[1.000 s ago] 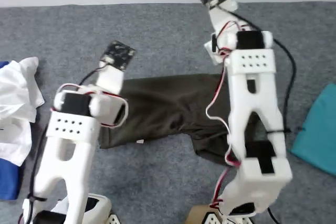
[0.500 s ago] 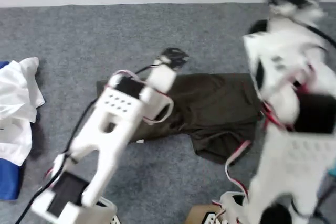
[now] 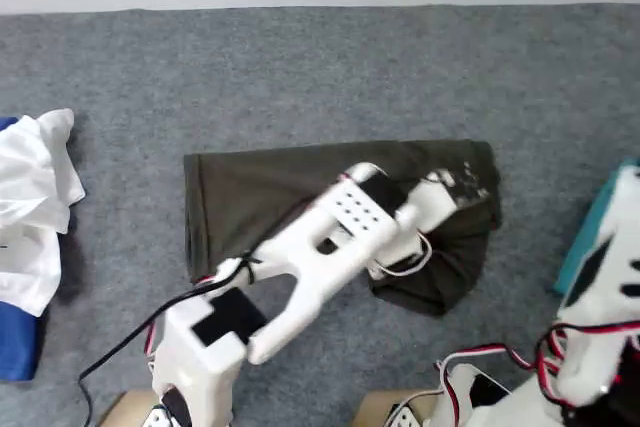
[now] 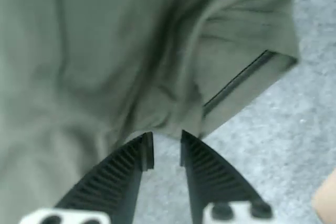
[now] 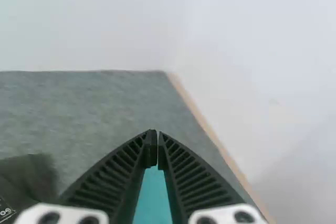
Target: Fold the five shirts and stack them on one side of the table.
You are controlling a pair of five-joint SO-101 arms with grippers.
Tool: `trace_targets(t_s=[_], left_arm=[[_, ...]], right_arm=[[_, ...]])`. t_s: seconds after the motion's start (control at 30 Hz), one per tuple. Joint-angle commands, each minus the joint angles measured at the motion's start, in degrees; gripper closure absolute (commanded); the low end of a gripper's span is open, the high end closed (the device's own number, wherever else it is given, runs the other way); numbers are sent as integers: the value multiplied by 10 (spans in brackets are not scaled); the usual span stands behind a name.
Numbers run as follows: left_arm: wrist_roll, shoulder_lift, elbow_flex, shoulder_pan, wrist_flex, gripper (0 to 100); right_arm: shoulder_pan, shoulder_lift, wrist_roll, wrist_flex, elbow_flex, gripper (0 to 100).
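A dark olive shirt (image 3: 270, 192) lies partly folded in the middle of the grey table, its right part bunched. My left gripper (image 3: 452, 187) hovers over that bunched right end. In the left wrist view the left gripper (image 4: 165, 148) is open by a narrow gap, with nothing between the fingers, just off the olive shirt's (image 4: 131, 51) hemmed edge. My right arm (image 3: 600, 297) is drawn back at the near right corner. The right gripper (image 5: 153, 136) is shut and empty, raised above a teal shirt (image 5: 150, 195) and pointing at the wall. The same teal shirt (image 3: 592, 237) lies at the right edge.
A crumpled white shirt (image 3: 30, 207) lies on a blue one (image 3: 15, 347) at the left edge. The grey carpet-like table top (image 3: 320, 77) ends at a pale wall at the back. The table's right edge (image 5: 202, 119) runs close to the teal shirt.
The left arm swung right across the olive shirt to its right end. The right arm pulled back from the far side of the shirt to the near right corner.
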Motion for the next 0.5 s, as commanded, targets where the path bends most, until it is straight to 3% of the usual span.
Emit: trace_targets(t_s=[0.0,0.47], left_arm=[[-6,25,-54,23,16,874],[-27,117,-131,34,48,872]], right_arm=[[50,-9,9,29,-25,988],[85,-20,9,67,-25,988]])
